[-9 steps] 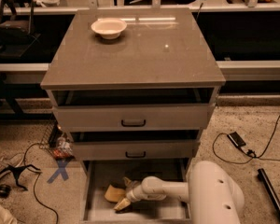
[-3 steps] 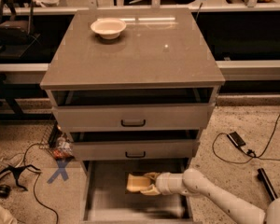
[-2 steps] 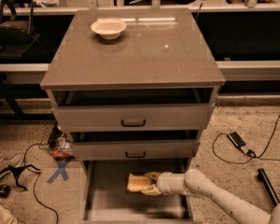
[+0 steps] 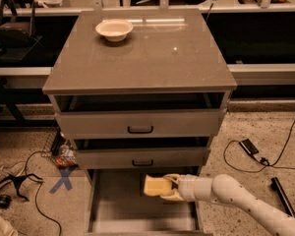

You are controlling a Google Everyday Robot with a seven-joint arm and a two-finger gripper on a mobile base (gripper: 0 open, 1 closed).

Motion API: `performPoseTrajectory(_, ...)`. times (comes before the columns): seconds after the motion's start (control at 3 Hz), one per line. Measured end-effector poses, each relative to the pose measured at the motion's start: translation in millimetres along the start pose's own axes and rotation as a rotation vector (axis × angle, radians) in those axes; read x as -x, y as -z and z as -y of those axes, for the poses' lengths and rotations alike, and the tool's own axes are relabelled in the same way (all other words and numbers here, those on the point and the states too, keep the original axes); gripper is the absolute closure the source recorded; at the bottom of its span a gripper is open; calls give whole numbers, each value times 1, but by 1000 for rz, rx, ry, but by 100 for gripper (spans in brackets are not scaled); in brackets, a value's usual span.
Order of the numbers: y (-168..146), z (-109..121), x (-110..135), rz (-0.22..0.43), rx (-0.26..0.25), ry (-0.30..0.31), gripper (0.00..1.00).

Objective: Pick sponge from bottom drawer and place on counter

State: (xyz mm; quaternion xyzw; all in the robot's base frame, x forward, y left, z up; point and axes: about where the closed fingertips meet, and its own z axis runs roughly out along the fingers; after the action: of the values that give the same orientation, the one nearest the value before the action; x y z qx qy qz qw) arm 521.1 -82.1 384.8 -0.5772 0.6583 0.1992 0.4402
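Observation:
The bottom drawer (image 4: 118, 220) is pulled open at the foot of the cabinet. My gripper (image 4: 163, 188) reaches in from the lower right and is shut on the pale yellow sponge (image 4: 154, 185), holding it above the drawer floor, just below the middle drawer's front. The counter (image 4: 152, 58) is the glossy grey-brown top of the cabinet, well above the gripper.
A white bowl (image 4: 114, 29) sits at the counter's back left. The two upper drawers with black handles (image 4: 140, 130) stand slightly open. Cables (image 4: 258, 159) lie on the floor at the right; a blue X mark (image 4: 63, 181) and clutter are at the left.
The gripper has lifted the sponge from the drawer floor and holds it raised; over the last second it rose quickly, with the arm now stretched out.

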Motion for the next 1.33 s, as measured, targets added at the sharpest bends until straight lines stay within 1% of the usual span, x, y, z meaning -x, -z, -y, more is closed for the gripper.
performPoseTrajectory(0.33, 63, 19, 57, -45, -32, 99, 100)
performPoseTrajectory(0.67, 68, 25, 60, -33, -25, 93, 100)
performPoseTrajectory(1.0, 114, 59, 90, 1, -68, 102, 100)
performPoseTrajectory(1.33, 178, 99, 138, 30, -98, 102, 100)
